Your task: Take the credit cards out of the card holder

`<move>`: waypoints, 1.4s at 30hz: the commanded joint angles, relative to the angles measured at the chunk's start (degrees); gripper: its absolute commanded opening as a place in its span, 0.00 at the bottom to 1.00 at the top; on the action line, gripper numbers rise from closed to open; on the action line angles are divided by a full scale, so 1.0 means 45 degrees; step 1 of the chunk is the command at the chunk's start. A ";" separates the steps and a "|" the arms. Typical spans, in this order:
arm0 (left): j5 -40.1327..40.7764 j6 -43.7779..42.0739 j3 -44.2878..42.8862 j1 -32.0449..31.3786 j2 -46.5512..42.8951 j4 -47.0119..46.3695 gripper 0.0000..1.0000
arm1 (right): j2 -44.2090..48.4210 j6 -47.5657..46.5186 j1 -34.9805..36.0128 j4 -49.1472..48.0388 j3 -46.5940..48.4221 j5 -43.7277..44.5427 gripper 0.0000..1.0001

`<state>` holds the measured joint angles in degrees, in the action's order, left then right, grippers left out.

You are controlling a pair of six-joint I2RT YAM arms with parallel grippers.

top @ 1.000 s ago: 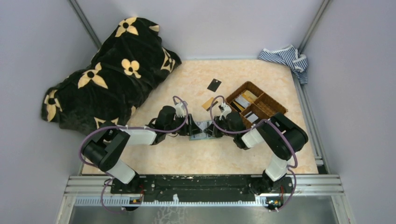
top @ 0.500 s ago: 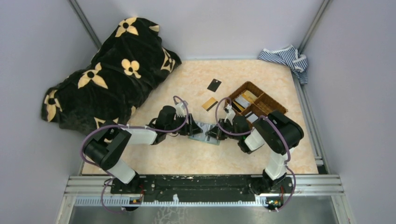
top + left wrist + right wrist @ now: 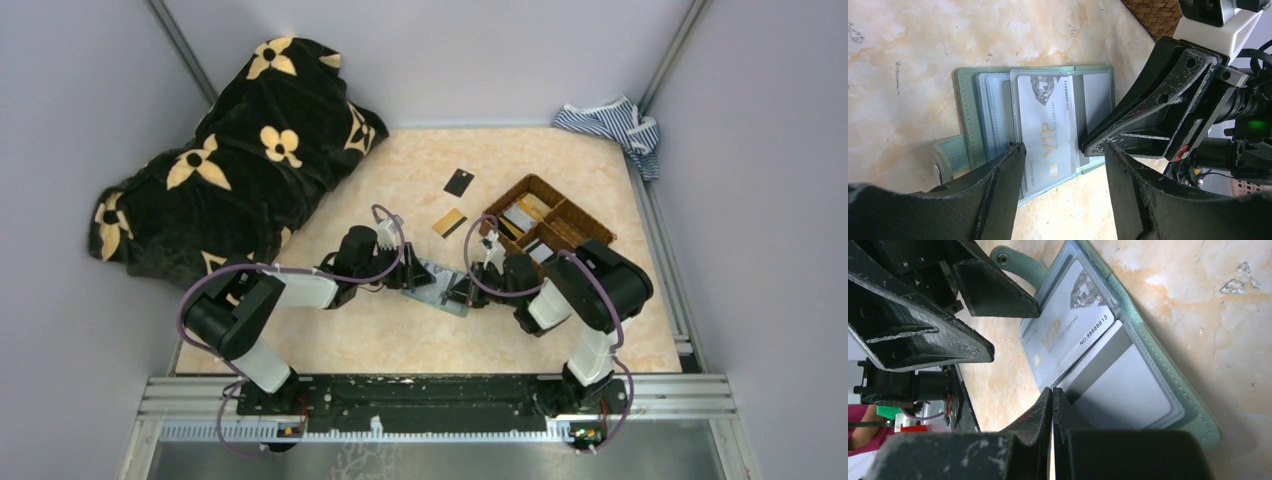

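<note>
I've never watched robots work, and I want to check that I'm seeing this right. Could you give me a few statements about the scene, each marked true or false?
1. The green wallet lies open on the table. True.
2. A pale card marked VIP sits inside it. True.
3. The black card is in the woven basket. False: it lies on the table, apart from the basket.
4. The left gripper is shut. False: its fingers are spread apart over the wallet.
5. The right gripper is wide open. False: its fingers are pressed together at the wallet's edge.
</note>
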<state>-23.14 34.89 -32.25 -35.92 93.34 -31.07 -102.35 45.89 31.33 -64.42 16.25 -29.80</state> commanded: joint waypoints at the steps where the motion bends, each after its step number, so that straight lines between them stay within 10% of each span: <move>1: 0.0165 -0.0151 0.0144 0.0052 0.0568 0.1107 0.67 | 0.0737 -0.0432 -0.0125 -0.0061 -0.0149 0.0094 0.00; 9: -0.0059 -0.0104 0.0173 0.0053 0.0589 0.1079 0.67 | 0.1427 -0.0517 -0.0117 0.2386 0.0583 0.1134 0.55; 25: -0.0176 0.0046 0.0360 0.0053 0.0360 0.0953 0.67 | 0.1589 -0.0607 -0.0106 0.6125 0.1788 0.2433 0.70; 42: -0.0393 0.0354 0.0410 -0.0523 0.0176 0.0908 0.66 | 0.0578 0.0146 0.0044 0.4711 0.2040 0.2407 0.68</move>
<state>-22.00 36.10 -32.16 -35.09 93.84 -32.14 -96.14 46.74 31.35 -46.74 24.49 -25.45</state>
